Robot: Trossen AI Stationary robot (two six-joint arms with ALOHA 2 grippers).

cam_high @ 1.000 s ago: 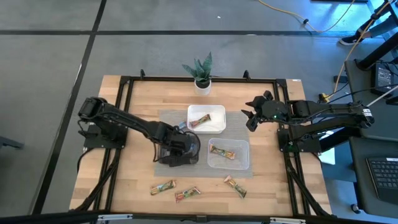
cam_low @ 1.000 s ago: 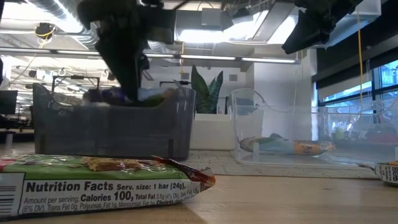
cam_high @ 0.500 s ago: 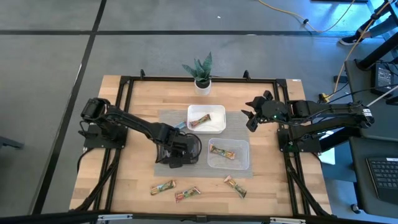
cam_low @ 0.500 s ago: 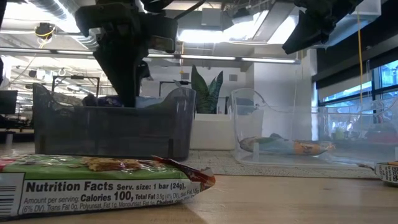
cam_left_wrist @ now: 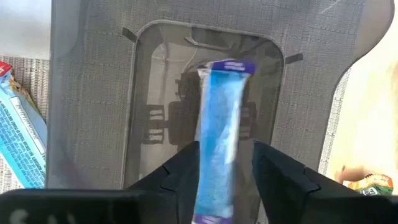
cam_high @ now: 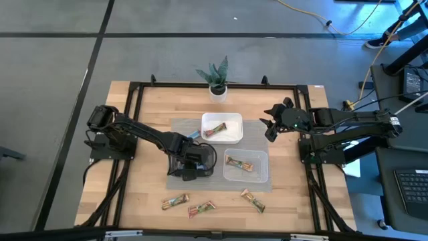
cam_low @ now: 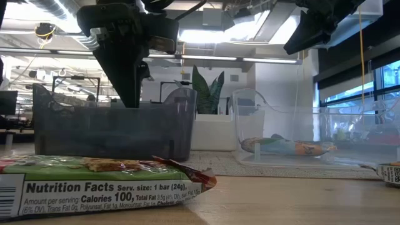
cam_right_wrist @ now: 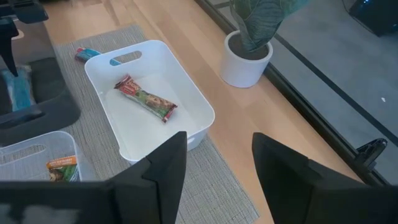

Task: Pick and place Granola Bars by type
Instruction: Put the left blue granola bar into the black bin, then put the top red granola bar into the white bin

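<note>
The left claw hangs low inside the dark tray, and a blue bar lies between its fingers; I cannot tell if they still grip it. The right claw, open and empty, waits beside the white tray, on the side away from the dark tray, and this white tray holds a red-and-green bar.

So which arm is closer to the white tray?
Left. The left gripper hangs over the black tray, diagonally next to the white tray. The right gripper hovers farther off, beyond the white tray's opposite side.
</note>
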